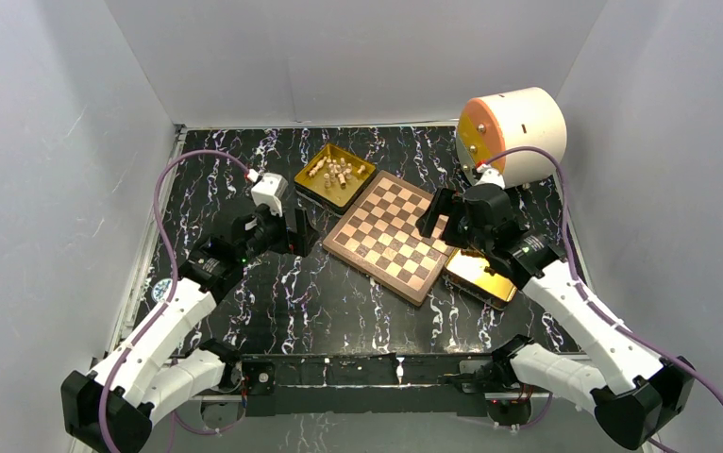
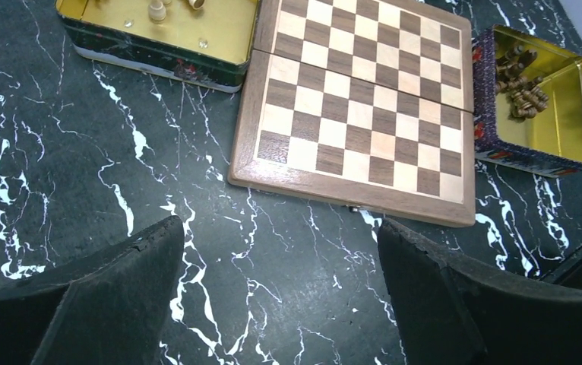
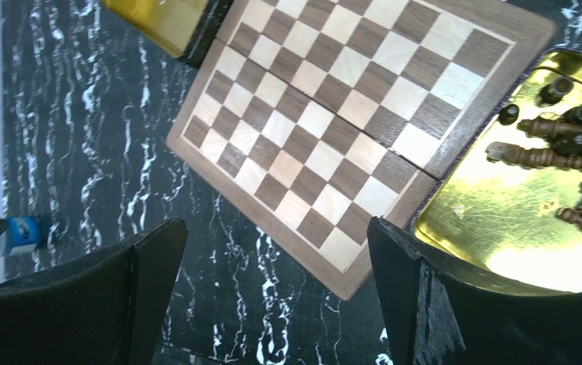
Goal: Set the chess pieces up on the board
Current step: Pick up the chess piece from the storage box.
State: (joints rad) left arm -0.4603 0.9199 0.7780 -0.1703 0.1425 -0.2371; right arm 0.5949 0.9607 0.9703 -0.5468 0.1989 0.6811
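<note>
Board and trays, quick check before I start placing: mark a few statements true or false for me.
1. The board has no pieces on it. True.
2. The pale pieces lie in a gold tray. True.
3. The left claw grips a piece. False: it is open and empty.
4. The dark pieces stand in rows on the board. False: they lie heaped in the other gold tray.
5. The right claw is open. True.

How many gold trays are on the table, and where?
2. One gold tray, holding cream pieces, lies beside the board's far-left edge; the other gold tray, holding dark pieces, beside its near-right edge.
</note>
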